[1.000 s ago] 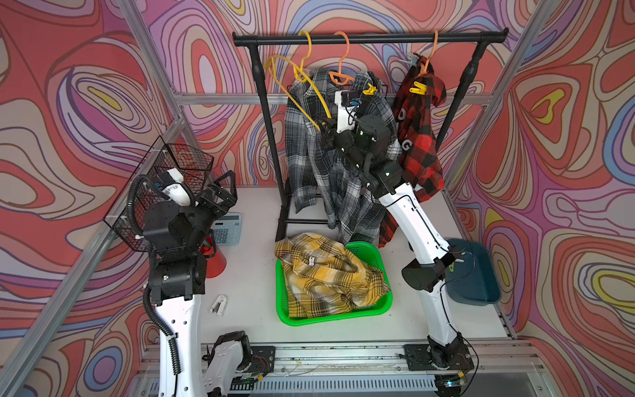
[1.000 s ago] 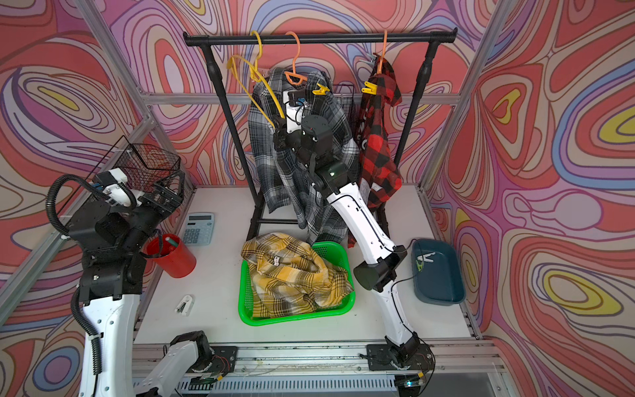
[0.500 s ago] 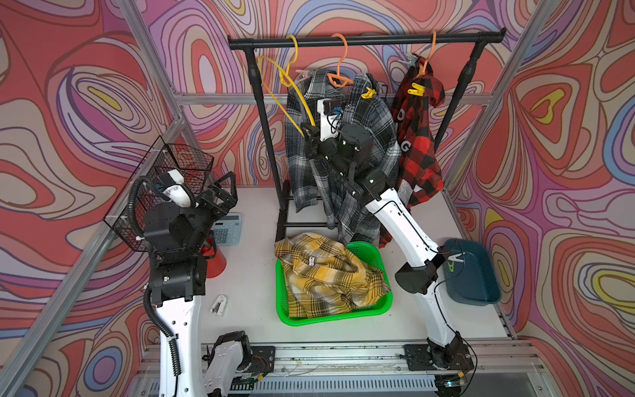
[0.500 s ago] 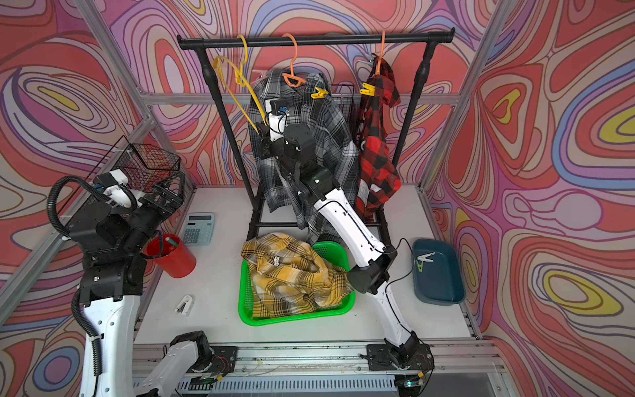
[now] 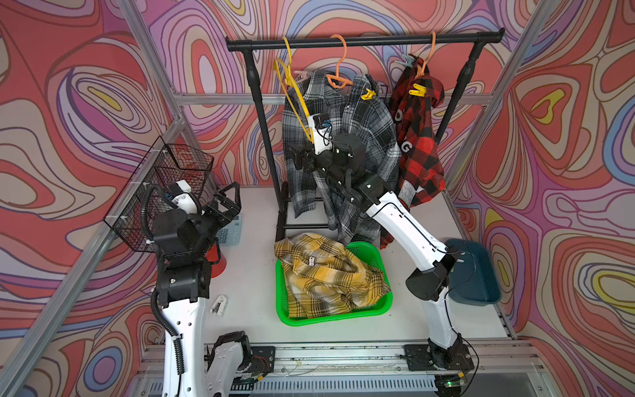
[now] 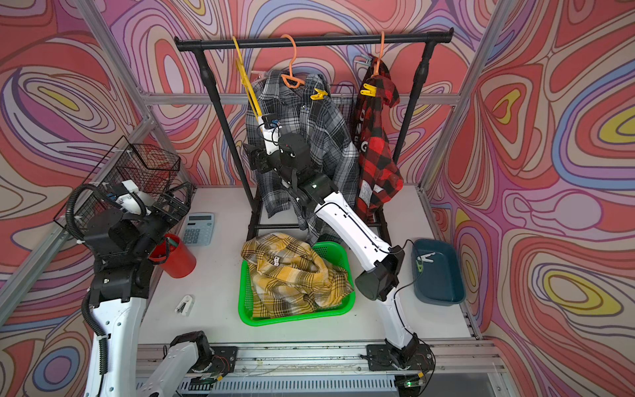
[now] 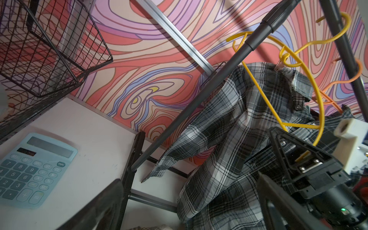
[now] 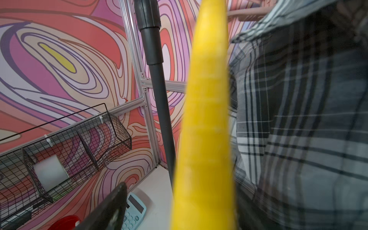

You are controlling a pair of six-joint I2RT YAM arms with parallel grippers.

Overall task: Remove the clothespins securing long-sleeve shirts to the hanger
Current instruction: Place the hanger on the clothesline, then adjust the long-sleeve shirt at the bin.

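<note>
Left gripper [image 5: 229, 197] hangs wide open and empty near the desk's left edge. Right gripper [image 5: 296, 161], jaws apart, straddles the yellow hanger [image 5: 299, 99] unclamped. On the rail beyond, yellow clothespins [image 5: 368, 94] bite the grey shirt [image 5: 374, 137] and red shirt [image 5: 419, 154]. They are likely light, stiff and springy, so pinch the tails.

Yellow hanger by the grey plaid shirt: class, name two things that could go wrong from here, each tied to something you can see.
1. The yellow hanger has its lower end between the fingers of the open right gripper; a careless withdrawal could hook it and pull it off the rail.
2. Once the yellow clothespin comes off, the grey shirt might slide down behind the green basket, which the yellow shirt already fills.
</note>
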